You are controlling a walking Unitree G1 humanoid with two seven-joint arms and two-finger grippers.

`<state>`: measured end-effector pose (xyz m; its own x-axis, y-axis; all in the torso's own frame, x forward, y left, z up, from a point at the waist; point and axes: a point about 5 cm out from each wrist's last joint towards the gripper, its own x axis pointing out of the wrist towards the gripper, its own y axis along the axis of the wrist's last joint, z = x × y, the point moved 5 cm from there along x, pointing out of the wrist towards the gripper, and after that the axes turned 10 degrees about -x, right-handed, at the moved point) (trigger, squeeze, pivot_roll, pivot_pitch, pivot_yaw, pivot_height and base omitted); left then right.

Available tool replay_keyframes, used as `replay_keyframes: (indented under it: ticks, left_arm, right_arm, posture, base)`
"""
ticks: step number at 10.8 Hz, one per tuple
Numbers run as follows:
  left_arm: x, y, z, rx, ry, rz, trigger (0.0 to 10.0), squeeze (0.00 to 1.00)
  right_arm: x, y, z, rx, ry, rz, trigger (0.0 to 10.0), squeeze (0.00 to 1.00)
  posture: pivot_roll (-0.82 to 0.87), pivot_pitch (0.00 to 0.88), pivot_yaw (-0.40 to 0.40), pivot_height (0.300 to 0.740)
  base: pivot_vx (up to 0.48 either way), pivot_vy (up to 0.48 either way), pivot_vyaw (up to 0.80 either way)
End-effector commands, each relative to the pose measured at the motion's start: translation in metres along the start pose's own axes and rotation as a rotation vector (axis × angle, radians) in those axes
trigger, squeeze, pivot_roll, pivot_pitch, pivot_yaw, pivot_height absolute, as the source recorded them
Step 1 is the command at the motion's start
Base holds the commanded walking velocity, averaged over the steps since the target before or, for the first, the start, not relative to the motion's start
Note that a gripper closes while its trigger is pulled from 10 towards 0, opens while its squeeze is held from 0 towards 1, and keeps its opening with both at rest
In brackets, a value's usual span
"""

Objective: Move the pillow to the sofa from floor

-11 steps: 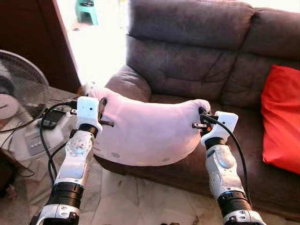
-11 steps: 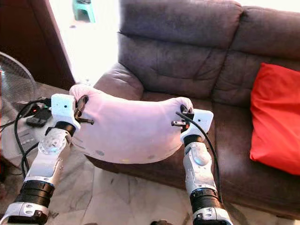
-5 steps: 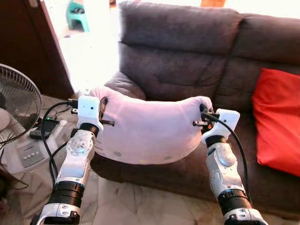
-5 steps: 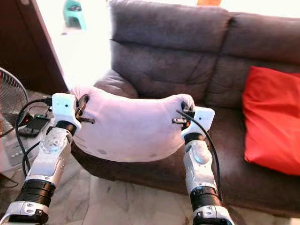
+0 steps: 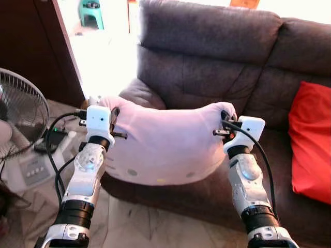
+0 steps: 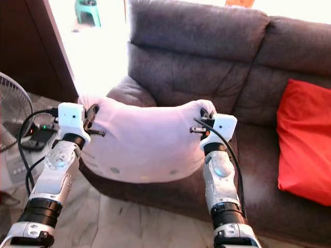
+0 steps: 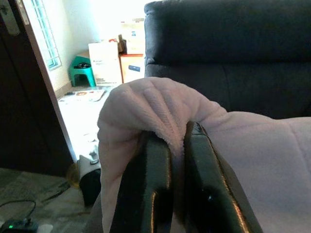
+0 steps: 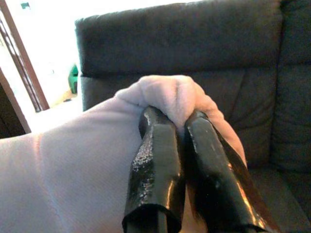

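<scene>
You have a pale pink pillow [image 5: 160, 147] with a few faint small spots, pinched by the black fingers [image 7: 150, 194] of both pincers. The sofa [image 5: 217, 57] is dark grey-brown; a red cushion [image 5: 310, 139] lies on it. The stool [image 5: 92, 10] is teal.

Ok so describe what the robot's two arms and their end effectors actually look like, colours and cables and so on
Both arms are silver metal with round joint housings and black ribbed collars near the forearm. Each wrist carries a white, boxy block. The left end effector and right end effector each have two long, glossy black fingers. A black cable loops along the right arm; more black cables hang beside the left arm.
</scene>
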<state>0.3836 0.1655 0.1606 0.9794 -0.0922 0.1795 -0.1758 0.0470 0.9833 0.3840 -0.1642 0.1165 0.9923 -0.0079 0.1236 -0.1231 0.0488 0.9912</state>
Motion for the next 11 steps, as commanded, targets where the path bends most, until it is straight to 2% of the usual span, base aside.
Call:
replay_keyframes:
  ticks: [1,2,4,8,9,11]
  left_arm:
    - [0.0039,0.0174,-0.0039,0.01,0.019,0.066,10.0,0.0]
    - [0.0037,0.0172,-0.0036,0.011,0.02,0.066,10.0,0.0]
    - [0.0039,0.0191,-0.0036,0.01,0.02,0.071,10.0,0.0]
    - [0.0056,0.0244,-0.0035,0.008,0.018,0.087,10.0,0.0]
    - [0.0057,0.0247,-0.0024,0.006,0.014,0.088,10.0,0.0]
    - [0.006,0.0245,-0.0013,0.006,0.01,0.088,10.0,0.0]
  right_arm:
    - [0.0032,0.0157,0.0044,-0.017,-0.016,0.063,10.0,0.0]
    - [0.0023,0.0151,0.0051,-0.065,-0.024,0.062,10.0,0.0]
    - [0.003,0.0166,0.001,-0.059,-0.007,0.069,10.0,0.0]
    - [0.0058,0.0202,0.003,-0.045,-0.019,0.076,10.0,0.0]
    - [0.0058,0.0188,0.0016,-0.032,-0.014,0.066,10.0,0.0]
    - [0.0047,0.0214,0.0005,-0.053,-0.01,0.088,10.0,0.0]
  posture:
    - [0.12,0.004,-0.053,0.74]
    - [0.12,0.003,-0.053,0.74]
    - [0.13,0.002,-0.054,0.74]
    - [0.13,0.005,-0.056,0.74]
    - [0.13,0.004,-0.056,0.74]
    - [0.13,0.005,-0.056,0.74]
  base:
    - [0.296,0.0,0.0]
    - [0.296,0.0,0.0]
    - [0.3,0.0,0.0]
    - [0.307,0.0,0.0]
    - [0.311,0.0,-0.76]
    - [0.307,0.0,0.0]
